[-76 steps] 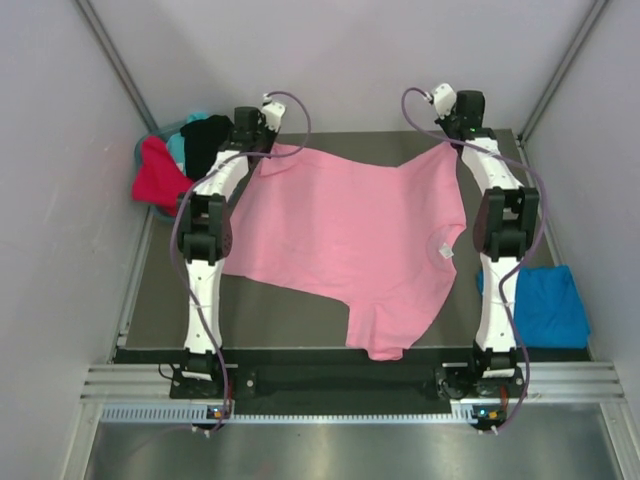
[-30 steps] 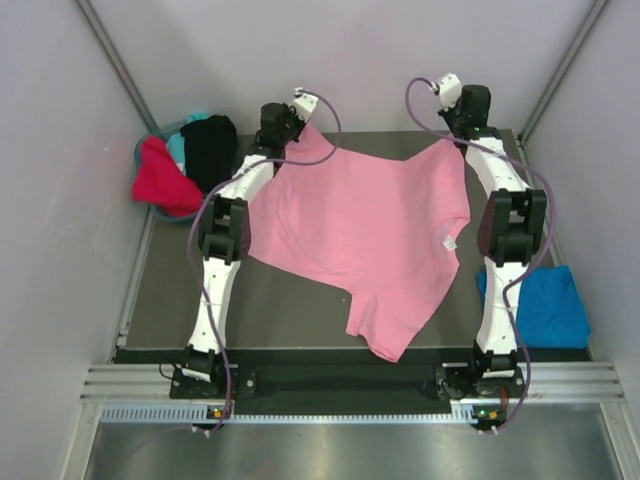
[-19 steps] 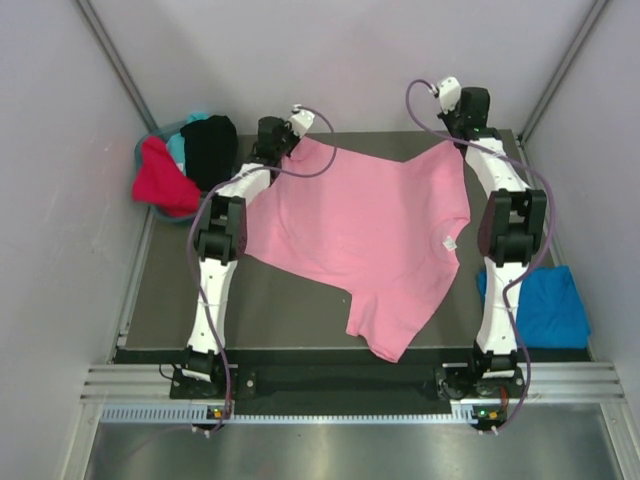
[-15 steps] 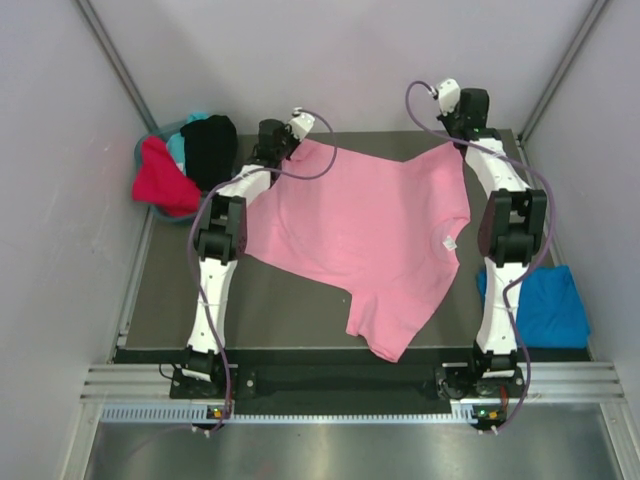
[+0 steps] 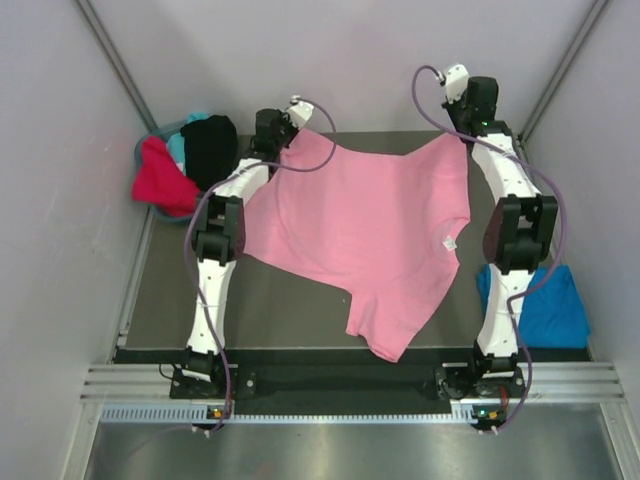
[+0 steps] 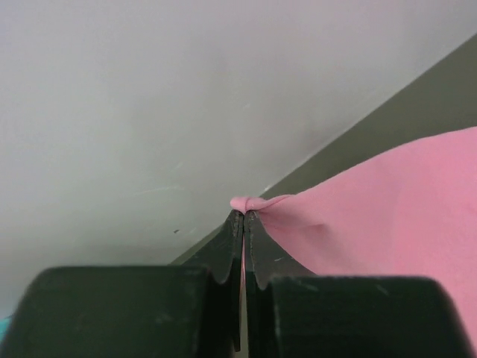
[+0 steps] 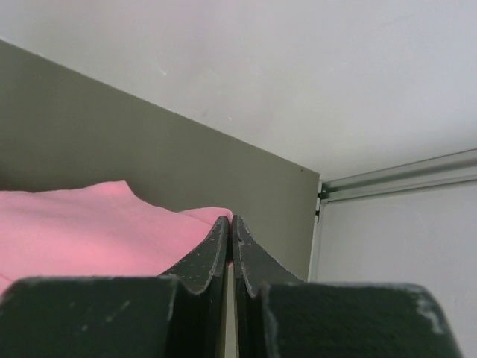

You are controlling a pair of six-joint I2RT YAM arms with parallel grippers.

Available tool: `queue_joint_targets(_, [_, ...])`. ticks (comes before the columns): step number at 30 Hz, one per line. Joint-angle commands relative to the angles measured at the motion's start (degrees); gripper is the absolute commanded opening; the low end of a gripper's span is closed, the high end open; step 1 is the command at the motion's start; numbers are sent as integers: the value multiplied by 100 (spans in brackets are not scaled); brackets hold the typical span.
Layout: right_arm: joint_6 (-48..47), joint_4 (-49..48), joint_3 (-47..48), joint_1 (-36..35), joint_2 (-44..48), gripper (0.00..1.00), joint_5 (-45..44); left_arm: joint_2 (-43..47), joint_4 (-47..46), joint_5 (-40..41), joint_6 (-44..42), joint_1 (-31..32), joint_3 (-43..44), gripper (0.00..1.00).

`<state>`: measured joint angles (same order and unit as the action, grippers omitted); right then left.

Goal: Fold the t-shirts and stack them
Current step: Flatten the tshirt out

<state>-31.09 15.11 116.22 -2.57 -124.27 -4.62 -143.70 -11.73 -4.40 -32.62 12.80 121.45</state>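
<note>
A light pink t-shirt [image 5: 365, 235] with a white neck tag [image 5: 450, 242] is stretched across the dark table [image 5: 280, 310], one sleeve hanging toward the front edge. My left gripper [image 5: 287, 135] is shut on its far-left corner; the pink cloth [image 6: 373, 216] bunches at the fingertips in the left wrist view. My right gripper [image 5: 462, 132] is shut on the far-right corner, with pink cloth [image 7: 74, 224] beside the closed fingers. A bright blue t-shirt [image 5: 550, 305] lies at the right edge. Red [image 5: 160, 180], teal and black [image 5: 208, 145] shirts sit in a pile at the far left.
White walls enclose the back and both sides, close to both grippers. A metal rail [image 5: 350, 385] runs along the table's front edge by the arm bases.
Both grippers have moved toward the back wall with the shirt's corners, the left one first swinging right. The pink shirt is pulled flatter and further back.
</note>
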Motion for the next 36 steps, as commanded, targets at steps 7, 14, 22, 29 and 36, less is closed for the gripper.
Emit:
queue_joint_targets(7, [393, -96, 225, 11, 1053, 0, 75, 983, -146, 247, -7, -23, 336, 0])
queue_joint_targets(14, [533, -105, 567, 151, 1862, 0, 207, 1879, 460, 605, -192, -40, 142, 0])
queue_joint_targets(22, [841, -175, 1218, 503, 2222, 0, 330, 2539, 1364, 828, 265, -41, 1002, 6])
queue_joint_targets(29, [947, -325, 1745, 538, 2328, 0, 445, 2961, 1489, 730, 124, -23, 1267, 8])
queue_joint_targets(36, [956, -518, 2272, 547, 2337, 0, 445, 2962, 1541, 748, 537, -32, 2136, 0])
